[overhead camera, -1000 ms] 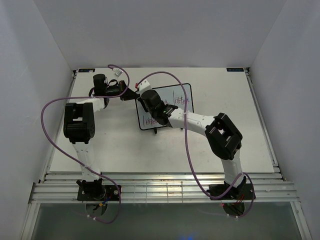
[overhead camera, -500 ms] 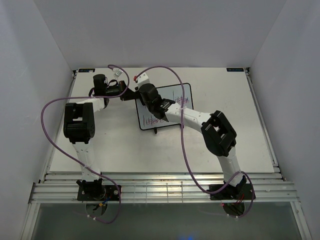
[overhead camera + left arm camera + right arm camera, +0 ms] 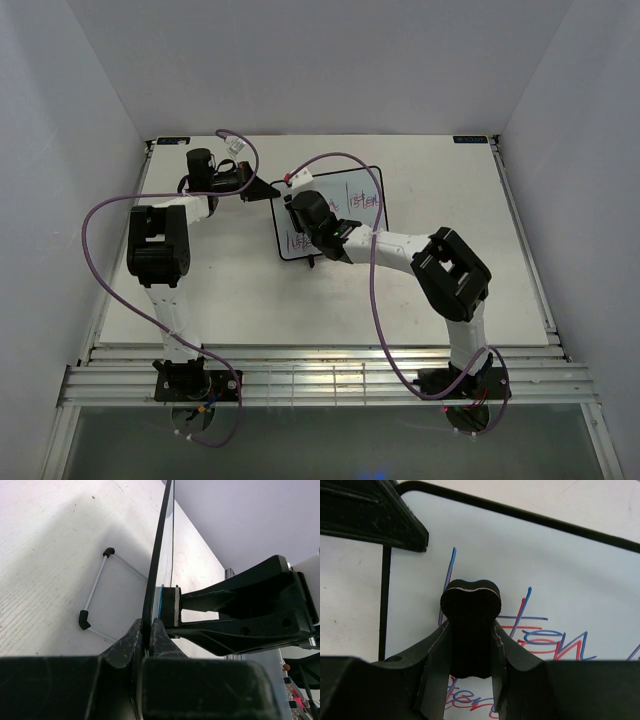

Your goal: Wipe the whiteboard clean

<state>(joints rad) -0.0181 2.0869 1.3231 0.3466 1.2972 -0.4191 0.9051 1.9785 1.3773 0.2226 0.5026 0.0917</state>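
The whiteboard (image 3: 362,200) stands propped on the table, with red and blue handwriting (image 3: 547,640) on its face. My left gripper (image 3: 268,189) is shut on the board's far-left edge. In the left wrist view that edge is a thin black strip (image 3: 159,545) pinched between the fingertips (image 3: 148,626). My right gripper (image 3: 300,210) is shut on a black bone-shaped eraser (image 3: 470,602), whose pad is pressed to the left part of the board (image 3: 560,565). The eraser pad (image 3: 170,607) lies flat against the board's face.
A wire stand foot (image 3: 95,596) with black tips rests on the table behind the board. Purple cables (image 3: 100,215) loop over both arms. The white tabletop (image 3: 440,200) is ringed by white walls, with a slatted rail (image 3: 320,375) at the near edge.
The right gripper carried the eraser up towards the board's far edge, then back down towards its near-left part. The left gripper has kept its hold without moving.
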